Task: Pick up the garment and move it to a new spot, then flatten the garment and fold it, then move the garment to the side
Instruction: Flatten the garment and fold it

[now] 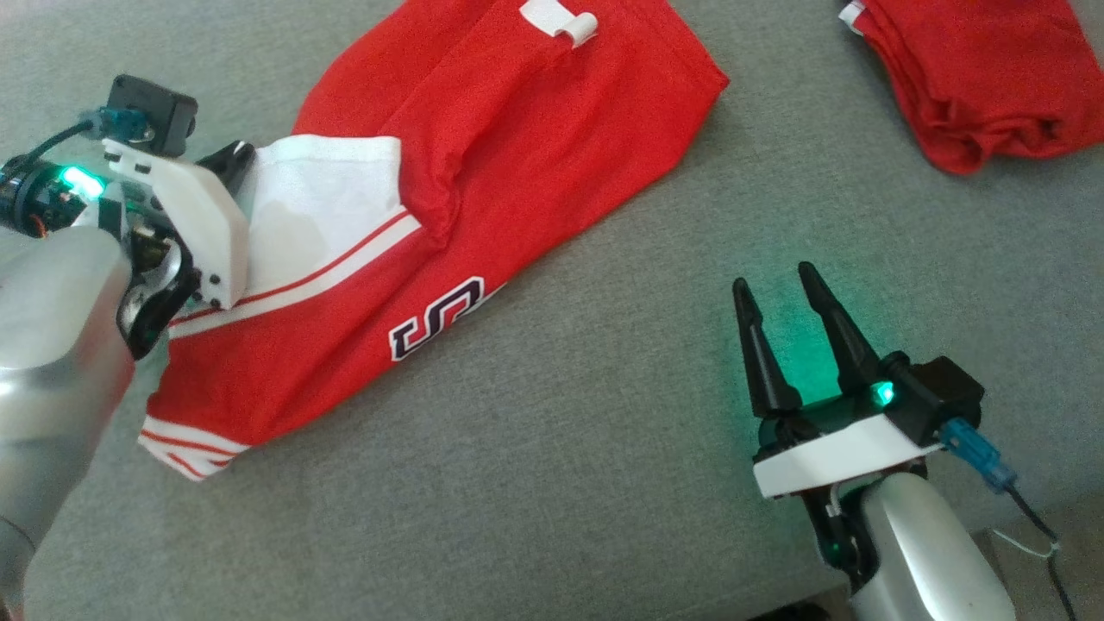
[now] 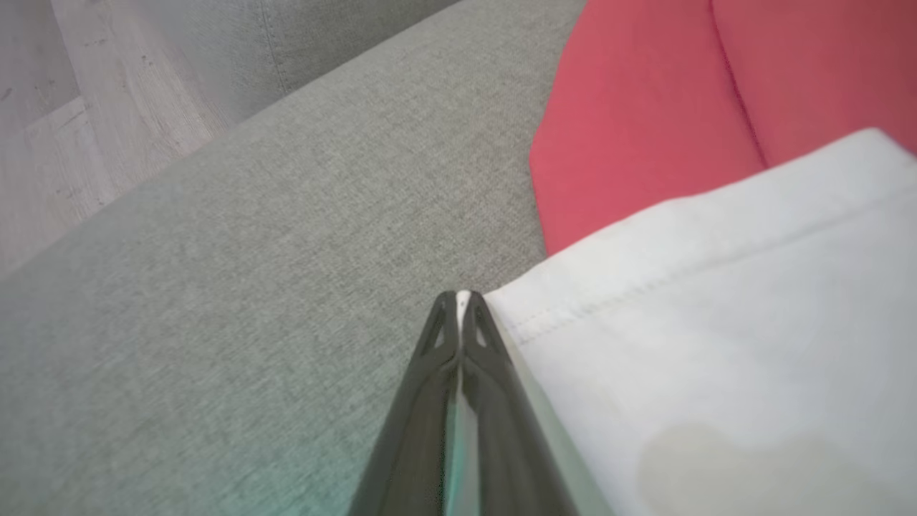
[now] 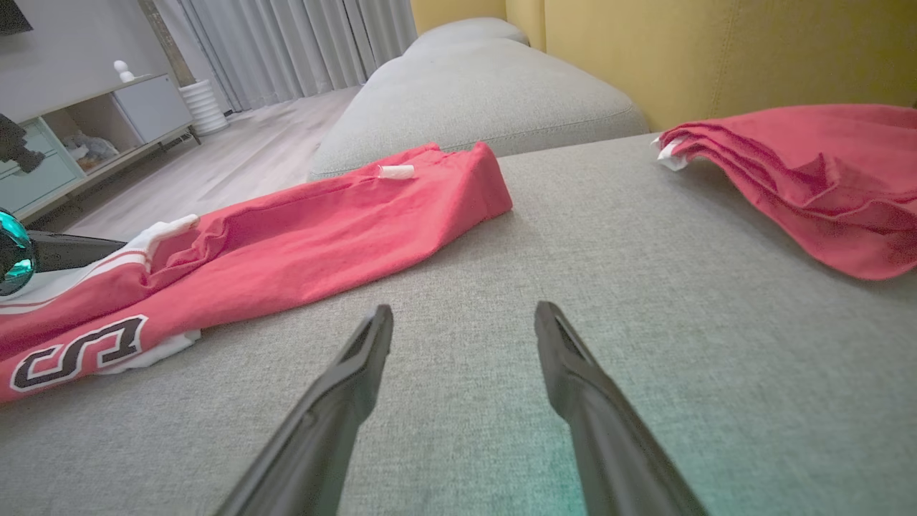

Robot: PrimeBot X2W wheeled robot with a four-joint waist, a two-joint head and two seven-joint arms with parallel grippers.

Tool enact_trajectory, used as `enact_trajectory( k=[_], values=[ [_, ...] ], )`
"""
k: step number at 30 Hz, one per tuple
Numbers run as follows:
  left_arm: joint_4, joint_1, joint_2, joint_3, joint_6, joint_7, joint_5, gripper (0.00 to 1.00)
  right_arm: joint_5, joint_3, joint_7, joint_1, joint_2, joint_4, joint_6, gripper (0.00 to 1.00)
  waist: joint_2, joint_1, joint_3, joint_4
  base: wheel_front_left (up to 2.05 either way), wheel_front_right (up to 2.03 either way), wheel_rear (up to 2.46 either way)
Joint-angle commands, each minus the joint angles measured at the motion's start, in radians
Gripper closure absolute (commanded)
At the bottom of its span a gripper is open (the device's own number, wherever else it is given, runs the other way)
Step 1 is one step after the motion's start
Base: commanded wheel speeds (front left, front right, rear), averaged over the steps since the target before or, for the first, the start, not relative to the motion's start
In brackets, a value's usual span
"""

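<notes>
- Garment [image 1: 517, 172], head view: a red jersey with white trim lay stretched out and partly doubled over on the sofa [image 1: 604, 431], well apart from the pile [image 1: 975, 78] of red cloth. The left gripper [image 1: 237, 159] sat at the garment's end farthest from the pile, on the white panel. The right gripper [image 1: 774, 278] stood over bare sofa, nearer the pile but apart from it. Its fingers were spread and held nothing.
- Left wrist view: the left gripper [image 2: 460, 297] was pressed together at the corner of the white hem [image 2: 573, 315], with a white sliver at its tips. It looked to be pinching that corner. Red cloth of the garment [image 2: 630, 129] lay beyond, on the pile's side.
- Right wrist view: the right gripper [image 3: 464, 309] was spread, with the garment [image 3: 322, 236] off to one side and the pile [image 3: 802, 179] to the other.
- Handling, as a judgement: the cloth looked light, soft and limp, so it would sag, drag and bunch when lifted by one point. Stitched hems and corners looked like the firmest holds, and a second hold at the end nearer the pile would keep it spread.
</notes>
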Motion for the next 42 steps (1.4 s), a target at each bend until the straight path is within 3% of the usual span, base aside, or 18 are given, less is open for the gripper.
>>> enact_trajectory(
  k=[1,13,19,23,28,36,42],
  values=[
    [-0.004,-0.031,0.051,0.019,0.002,-0.009,0.003,1.0,0.002,0.014,-0.004,-0.016,-0.003,-0.029,-0.001,0.0,0.0,0.0,-0.003,0.007,0.0,0.0,0.0],
    [-0.063,-0.121,0.047,0.018,0.011,-0.271,0.069,1.0,-0.007,-0.054,-0.004,-0.038,-0.019,-0.018,-0.001,0.0,0.0,0.0,-0.065,0.129,0.0,0.0,0.0],
    [-0.186,-0.104,0.057,0.02,0.029,-0.302,0.07,1.0,0.027,-0.089,-0.004,-0.082,-0.061,0.014,-0.001,0.0,0.0,0.0,-0.111,0.204,0.0,0.0,0.0],
    [-0.305,-0.08,0.075,0.02,0.05,-0.293,0.065,1.0,0.043,-0.1,-0.004,-0.161,-0.129,0.086,-0.001,0.0,0.0,0.0,-0.111,0.255,0.0,0.0,0.0],
    [-0.455,-0.048,0.102,0.023,0.092,-0.284,0.065,1.0,0.074,-0.094,0.033,-0.331,-0.225,0.288,-0.001,0.0,0.0,0.0,-0.084,0.319,0.0,0.0,0.0],
    [-0.617,-0.032,0.128,0.019,0.137,-0.269,0.084,1.0,0.126,0.057,0.217,-0.598,-0.385,0.502,-0.001,0.0,0.0,0.0,-0.009,0.423,0.0,0.0,0.0],
    [-0.654,-0.035,0.124,0.01,0.144,-0.262,0.092,1.0,0.224,0.157,0.324,-0.689,-0.436,0.584,-0.001,0.0,0.0,0.0,0.02,0.465,0.0,0.0,0.0]
  ],
)
